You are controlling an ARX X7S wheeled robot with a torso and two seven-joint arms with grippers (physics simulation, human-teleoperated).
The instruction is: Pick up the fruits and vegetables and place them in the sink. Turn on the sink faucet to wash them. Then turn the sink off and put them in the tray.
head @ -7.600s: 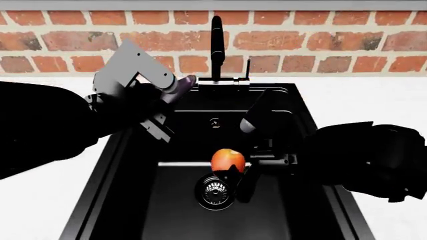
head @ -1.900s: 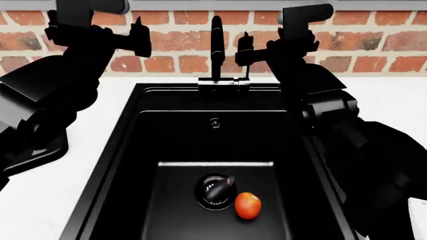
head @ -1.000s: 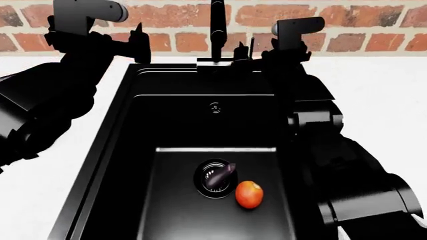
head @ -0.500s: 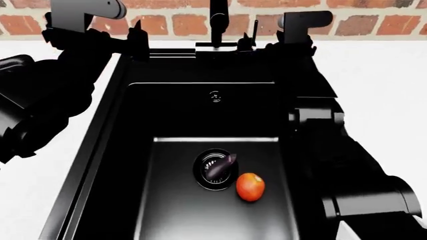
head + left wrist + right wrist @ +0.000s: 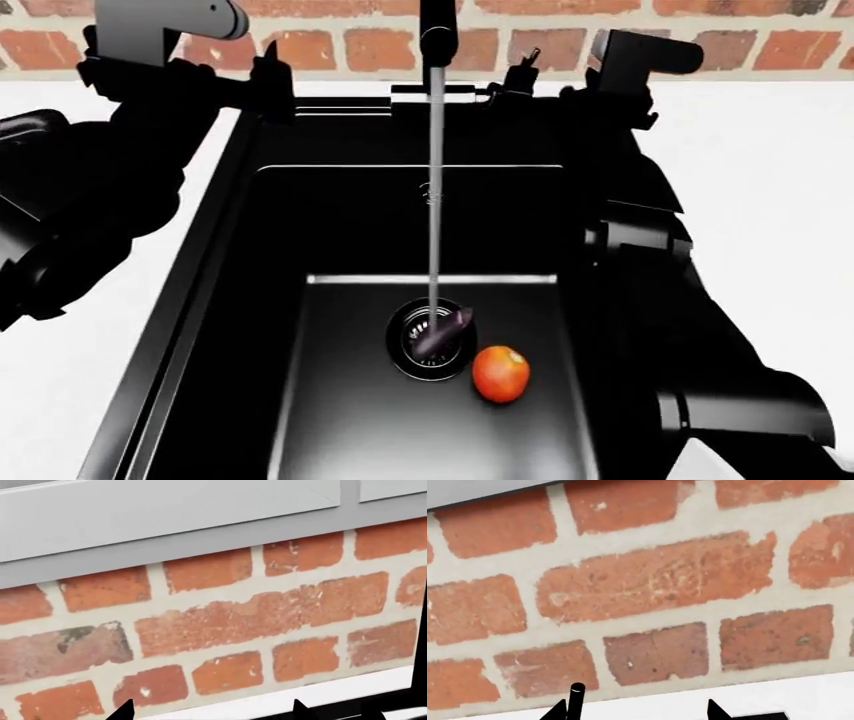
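Black sink (image 5: 267,300) set in white bench (image 5: 747,180), water stream running from faucet (image 5: 433,40) down onto drain (image 5: 416,345). Eggplant (image 5: 446,334) lies on drain; orange-red fruit (image 5: 501,373) just beside it on basin floor. Right gripper (image 5: 637,711) near faucet lever (image 5: 576,700), left gripper (image 5: 210,711) at sink's back corner; both jaws parted, holding nothing.

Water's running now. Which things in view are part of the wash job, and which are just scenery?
Job: fruit, eggplant, sink, faucet, water stream, right gripper by the lever.
Scenery: brick wall, white counter. No tray in view.
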